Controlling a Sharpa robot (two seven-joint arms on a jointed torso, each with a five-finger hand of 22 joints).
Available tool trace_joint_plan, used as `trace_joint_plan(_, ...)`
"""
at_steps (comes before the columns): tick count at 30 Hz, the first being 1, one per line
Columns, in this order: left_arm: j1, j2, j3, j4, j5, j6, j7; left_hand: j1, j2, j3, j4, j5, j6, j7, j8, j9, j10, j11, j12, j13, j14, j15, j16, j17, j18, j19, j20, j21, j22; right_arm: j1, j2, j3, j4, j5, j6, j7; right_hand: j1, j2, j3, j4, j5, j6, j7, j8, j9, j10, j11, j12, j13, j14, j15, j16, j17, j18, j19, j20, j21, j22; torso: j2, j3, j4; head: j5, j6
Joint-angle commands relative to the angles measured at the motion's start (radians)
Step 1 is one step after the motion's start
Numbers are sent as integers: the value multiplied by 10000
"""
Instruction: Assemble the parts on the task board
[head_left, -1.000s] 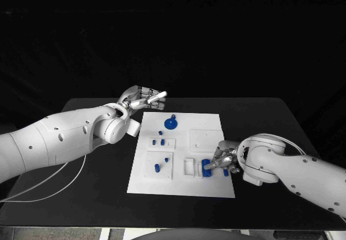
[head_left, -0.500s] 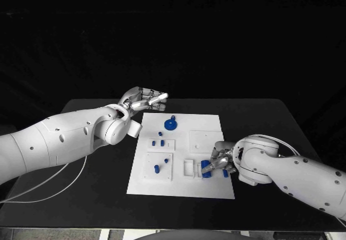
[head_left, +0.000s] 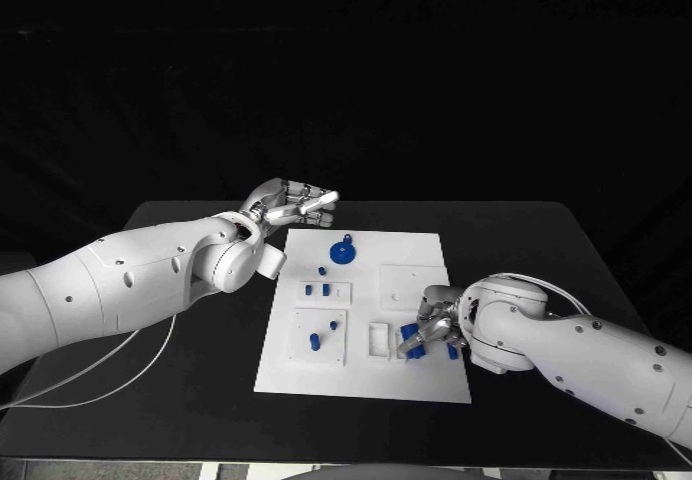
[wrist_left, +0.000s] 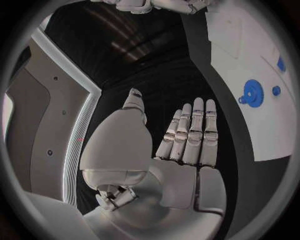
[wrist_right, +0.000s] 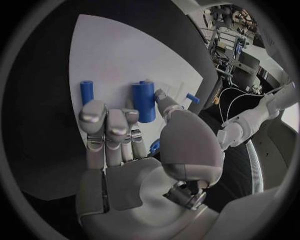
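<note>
Two blue cylinders lie flat at your right hand on the task board, long axes running near-to-far. Whether that hand holds one, you cannot tell; left hand hovers empty, fingers loosely apart.

A black table stands before a black backdrop — pale floor at its near edge

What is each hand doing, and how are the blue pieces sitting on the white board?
Left hand: raised past the board's far corner, fingers straight, holding nothing.
Right hand: down on the board's near right part, fingers against the blue cylinder; grip unclear.
Small blue cylinder: lying free beside the hand.
Blue round part: resting on the board, untouched.
Task board: flat on the table.
</note>
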Motion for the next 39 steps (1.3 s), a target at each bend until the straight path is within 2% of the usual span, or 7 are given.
trace_joint_plan(1, -9, 25, 7, 11, -72, 166, -24, 69, 13, 15, 48, 67, -67, 3, 0, -7, -92, 10, -59, 9, -81, -17, -37, 0, -104, -32, 22, 42, -20, -204, 75, -198, -131, -303, 215, -123, 224, 126, 23, -126, 14, 72, 17, -29, -4600, -31, -37, -21, -5, 66, -5, -3, 1, -165, -7, 45, 4, 1033, 3, 7, -7, -3, 6)
trace_joint_plan(9, -8, 10, 7, 12, -85, 172, -61, 69, 13, 15, 48, 67, -67, 3, 0, -7, -92, 10, -59, 9, -81, -17, -37, 0, -104, -32, 22, 42, -20, -204, 5, -241, -120, -322, -644, 1, 285, 797, 669, -980, 317, 840, -233, -49, -4524, 28, -200, 50, -34, 80, -101, -9, -40, -196, 35, -23, 121, 1051, 15, 15, -6, 26, -10)
trace_joint_plan(17, -8, 0, 7, 5, -94, 296, -79, 60, 67, 34, 27, 66, -88, 6, 4, -9, -94, 12, -59, 9, -83, -16, -37, 1, -98, -34, 24, 57, -33, -191, -234, -237, 42, 1042, -1643, 350, -233, 1077, 564, -904, 563, 1330, -442, -37, -4493, 352, -325, 135, -15, 126, -163, 14, -154, -310, 105, -95, 472, 1112, 15, 3, -5, 50, 5)
trace_joint_plan(19, -8, -5, 7, 6, -97, 406, -85, -29, 395, 42, -426, 734, -84, 5, 11, -8, -97, 8, -62, 4, -107, -7, -39, 2, -98, -51, 31, 71, -54, -157, -315, -227, 122, 1480, -1725, 409, -265, 1140, 428, -950, 838, 1418, -476, -30, -4504, 441, -343, 136, -10, 119, -161, -9, -207, -329, 102, -91, 500, 1113, 19, 1, -14, 51, -2)
trace_joint_plan(22, -8, -8, 7, 4, -99, 507, -97, -201, 486, 55, -751, 773, -123, 7, 17, -10, -107, 7, -59, 8, -116, -3, -40, 5, -94, -84, 43, 84, -73, -101, -416, -211, 234, 1937, -1785, 445, -309, 1309, 145, -1046, 1053, 1469, -492, -37, -4555, 540, -365, 86, -25, 119, -170, -60, -295, -355, 105, -107, 498, 1105, 21, 4, -20, 55, 2)
trace_joint_plan(27, -7, -13, 7, 1, -100, 607, -155, -213, 507, 68, -814, 782, -114, 6, 20, -10, -107, 4, -58, 8, -115, -4, -38, 7, -92, -86, 43, 101, -78, 34, -606, -165, 471, 2607, -1816, 393, -390, 1523, -221, -1213, 1072, 1561, -519, -34, -4758, 638, -378, 44, 71, 102, -184, -37, -399, -389, 109, -129, 508, 1106, 19, 3, -6, 44, 11)
trace_joint_plan(39, -6, -30, 7, 13, -115, 660, -226, -259, 577, 60, -959, 811, -63, -20, 30, -8, -107, -15, -57, 9, -113, -7, -38, 8, -92, -102, 43, 132, -91, 353, -677, -137, 755, 3500, -1494, 83, -466, 1582, -403, -1192, 1097, 1601, -529, -33, -4862, 668, -383, 11, 137, 88, -188, 7, -431, -400, 106, -135, 516, 1108, 30, -3, 12, 53, -3)
